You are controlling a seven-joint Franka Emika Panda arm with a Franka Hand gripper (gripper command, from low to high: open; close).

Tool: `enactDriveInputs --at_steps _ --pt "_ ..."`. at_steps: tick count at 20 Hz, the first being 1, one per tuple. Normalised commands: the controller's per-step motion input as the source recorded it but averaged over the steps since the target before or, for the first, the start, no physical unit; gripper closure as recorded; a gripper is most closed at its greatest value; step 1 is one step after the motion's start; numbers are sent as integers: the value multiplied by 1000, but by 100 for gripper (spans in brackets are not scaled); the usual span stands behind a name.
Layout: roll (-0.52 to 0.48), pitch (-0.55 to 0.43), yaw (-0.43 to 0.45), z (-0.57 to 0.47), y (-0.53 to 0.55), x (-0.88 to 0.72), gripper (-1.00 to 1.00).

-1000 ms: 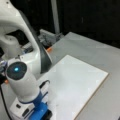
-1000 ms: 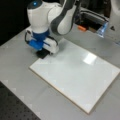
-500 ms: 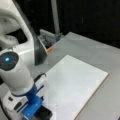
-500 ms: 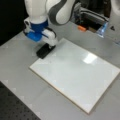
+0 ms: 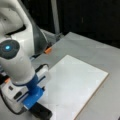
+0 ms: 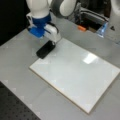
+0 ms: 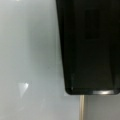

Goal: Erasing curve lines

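No curve lines show anywhere on the white board (image 6: 75,75) in both front views or the wrist view; its surface looks blank. Such marks are only dry ink on a stiff, slick panel, with nothing to grip, so they would likely come off under light rubbing. The gripper (image 6: 50,43) is above the board's corner at a front view's left, jaws open above the black eraser (image 6: 45,50), a rigid block lying flat over the board's edge and the tabletop (image 6: 17,67).
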Motion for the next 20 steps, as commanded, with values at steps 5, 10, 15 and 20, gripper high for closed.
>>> enactDriveInputs --at_steps 5,10,15,20 --pt "-56 22 -87 98 654 -237 -100" --pt "-132 -44 -141 13 782 -263 -100" --pt "-168 -107 -103 -82 608 -213 -100" --pt "-116 -171 -64 -162 444 -117 -100"
